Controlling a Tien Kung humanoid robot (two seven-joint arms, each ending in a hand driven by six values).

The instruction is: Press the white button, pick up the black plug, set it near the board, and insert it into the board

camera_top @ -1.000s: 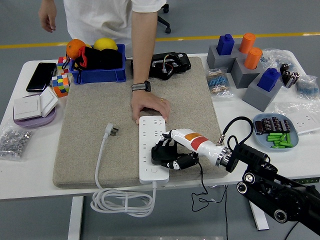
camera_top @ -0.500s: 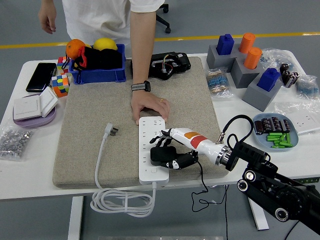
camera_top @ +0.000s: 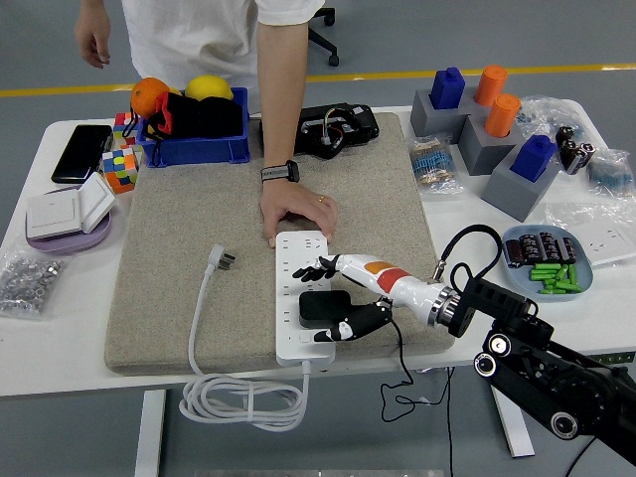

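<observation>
A white power strip [camera_top: 289, 323] lies on the grey mat [camera_top: 179, 238]. Its white button [camera_top: 304, 340] is at the near end. The black plug [camera_top: 324, 304] sits on the strip's near half, with a black cord trailing off the table's front edge. My right hand [camera_top: 313, 305] hovers over the plug with its fingers [camera_top: 310, 271] spread on the far side and its thumb [camera_top: 338, 329] on the near side, not closed on it. A person's hand [camera_top: 296, 213] presses down the strip's far end. My left arm is out of view.
The strip's own white plug [camera_top: 222, 260] lies on the mat at left, its cable coiled [camera_top: 243, 399] below the table edge. A blue bin [camera_top: 194, 134], a cube [camera_top: 120, 169], block stands [camera_top: 487, 124] and a battery tray [camera_top: 549, 260] ring the mat.
My right hand's fingers have uncurled from the black plug and spread apart. The plug now stands free on the strip. The person's hand has stayed in place.
</observation>
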